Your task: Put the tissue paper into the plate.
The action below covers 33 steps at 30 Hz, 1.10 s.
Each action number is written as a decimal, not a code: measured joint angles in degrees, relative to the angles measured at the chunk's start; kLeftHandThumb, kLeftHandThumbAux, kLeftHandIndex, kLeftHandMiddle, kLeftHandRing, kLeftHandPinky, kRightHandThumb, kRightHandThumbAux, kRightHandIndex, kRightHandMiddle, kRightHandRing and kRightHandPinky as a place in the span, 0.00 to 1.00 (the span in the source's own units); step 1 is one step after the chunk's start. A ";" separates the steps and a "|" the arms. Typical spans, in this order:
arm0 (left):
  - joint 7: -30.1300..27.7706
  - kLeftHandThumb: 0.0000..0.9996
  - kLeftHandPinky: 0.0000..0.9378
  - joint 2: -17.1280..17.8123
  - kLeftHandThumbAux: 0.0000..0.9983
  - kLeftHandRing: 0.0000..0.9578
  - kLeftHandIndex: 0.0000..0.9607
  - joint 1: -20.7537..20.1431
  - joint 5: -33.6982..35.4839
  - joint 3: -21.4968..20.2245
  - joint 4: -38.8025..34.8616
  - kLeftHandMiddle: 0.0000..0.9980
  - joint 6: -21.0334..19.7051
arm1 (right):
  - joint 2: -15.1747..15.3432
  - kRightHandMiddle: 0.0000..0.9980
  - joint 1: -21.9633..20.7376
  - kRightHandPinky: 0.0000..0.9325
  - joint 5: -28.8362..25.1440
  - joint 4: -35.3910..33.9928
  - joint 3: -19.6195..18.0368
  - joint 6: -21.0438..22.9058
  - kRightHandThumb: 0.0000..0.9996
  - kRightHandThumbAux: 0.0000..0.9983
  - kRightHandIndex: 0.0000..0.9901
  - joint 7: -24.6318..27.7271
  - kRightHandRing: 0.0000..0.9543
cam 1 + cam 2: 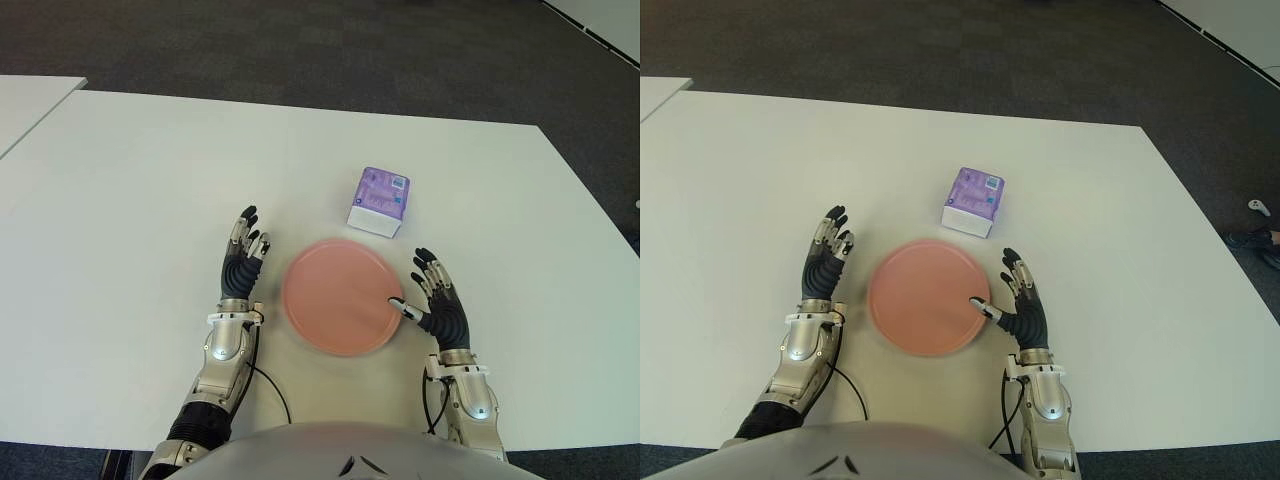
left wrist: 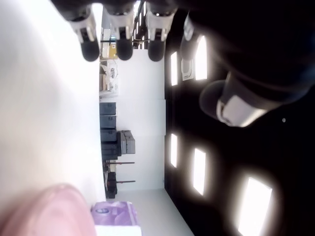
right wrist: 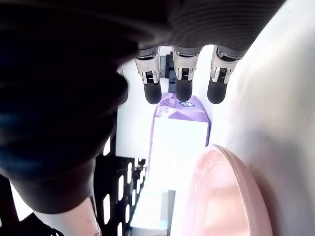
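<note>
While the tissue paper [image 1: 379, 200] sits on the white tabletop [image 1: 120, 200] just behind the pink plate [image 1: 338, 295], untouched, both hands are open and hold nothing. The left hand [image 1: 241, 262] and right hand [image 1: 437, 298] flank the plate, likely ready to reach.

The robot's left hand [image 1: 241, 262] and right hand [image 1: 437, 298] pair black ribbed palms with silver-jointed, black-tipped fingers, silver metal wrists and forearms, a thin black cable trailing at each wrist's six o'clock, above a pale grey torso.
</note>
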<state>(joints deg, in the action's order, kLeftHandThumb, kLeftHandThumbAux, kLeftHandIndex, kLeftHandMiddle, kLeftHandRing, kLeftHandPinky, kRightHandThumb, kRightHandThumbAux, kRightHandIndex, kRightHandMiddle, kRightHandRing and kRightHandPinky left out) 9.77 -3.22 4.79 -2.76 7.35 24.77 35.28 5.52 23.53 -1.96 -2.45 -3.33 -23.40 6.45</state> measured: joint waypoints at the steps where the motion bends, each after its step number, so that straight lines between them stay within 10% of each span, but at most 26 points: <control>1: -0.45 0.00 0.00 0.02 0.52 0.00 0.00 0.68 0.01 0.26 -0.88 0.00 -1.01 | -0.01 0.00 0.00 0.01 -0.01 0.00 0.02 0.00 0.05 0.85 0.00 0.01 0.00; 33: -0.30 0.00 0.00 0.04 0.51 0.00 0.00 4.65 -1.02 0.66 -5.12 0.00 -4.32 | -0.03 0.00 0.30 0.01 -0.31 -0.25 -0.03 0.01 0.06 0.85 0.00 0.23 0.00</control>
<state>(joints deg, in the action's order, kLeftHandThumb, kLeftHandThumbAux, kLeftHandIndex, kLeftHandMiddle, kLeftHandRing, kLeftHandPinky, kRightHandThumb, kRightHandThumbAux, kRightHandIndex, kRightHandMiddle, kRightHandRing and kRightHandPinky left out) 9.47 -3.18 9.44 -3.78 8.01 19.65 30.96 5.50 23.83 -2.27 -2.70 -3.36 -23.40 6.68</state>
